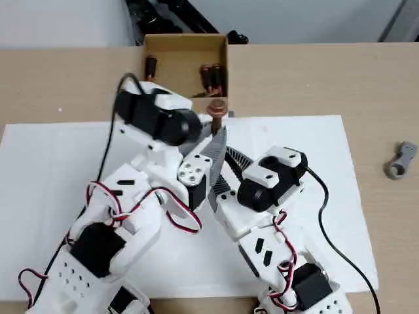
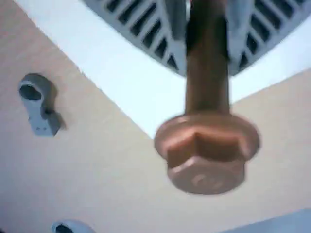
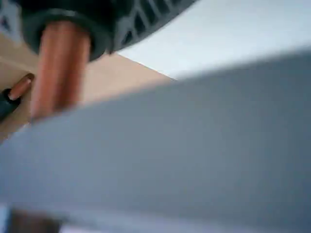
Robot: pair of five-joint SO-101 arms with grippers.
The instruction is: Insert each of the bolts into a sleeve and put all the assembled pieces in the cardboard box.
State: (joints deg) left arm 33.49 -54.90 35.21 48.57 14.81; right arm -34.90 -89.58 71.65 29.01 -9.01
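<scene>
Several assembled pieces [image 1: 211, 78] in cardboard box [image 1: 185, 42]; left pincer [image 1: 217, 129] clamps bolt [image 1: 217, 108], right pincer [image 1: 229, 160] unclear.

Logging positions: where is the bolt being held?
The bolt stands upright in the left claw, mid high view, just outside the cardboard box.

In the left wrist view the picture's edge cuts off the shaft of the bolt [image 2: 206, 87]. In the right wrist view a big grey blur [image 3: 194, 155] hides part of it. We cannot count the pieces [image 1: 211, 78] in the cardboard box [image 1: 185, 42]; they are too small. The arms [image 1: 150, 190] cover the middle of the white sheet [image 1: 52, 170].
</scene>
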